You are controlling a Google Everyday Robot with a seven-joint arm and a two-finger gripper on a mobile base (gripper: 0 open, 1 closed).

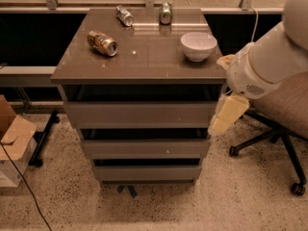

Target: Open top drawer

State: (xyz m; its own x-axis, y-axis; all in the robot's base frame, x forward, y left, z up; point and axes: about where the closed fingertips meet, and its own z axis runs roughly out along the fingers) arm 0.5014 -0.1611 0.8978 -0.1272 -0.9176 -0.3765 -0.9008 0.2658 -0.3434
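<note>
The top drawer (142,113) is the uppermost grey-brown flat front of the cabinet, just under the top slab; it stands pushed in with a dark gap above it. My gripper (225,115) hangs from the white arm at the cabinet's right side, level with the right end of the top drawer's front. Its pale yellow fingers (230,110) point down and left, close to the drawer's right edge.
On the cabinet top (144,57) lie a brown can (102,43), a silver can (124,15), an upright green can (165,12) and a white bowl (198,45). Two lower drawers (144,148) sit below. An office chair (284,114) stands right, a cardboard box (12,138) left.
</note>
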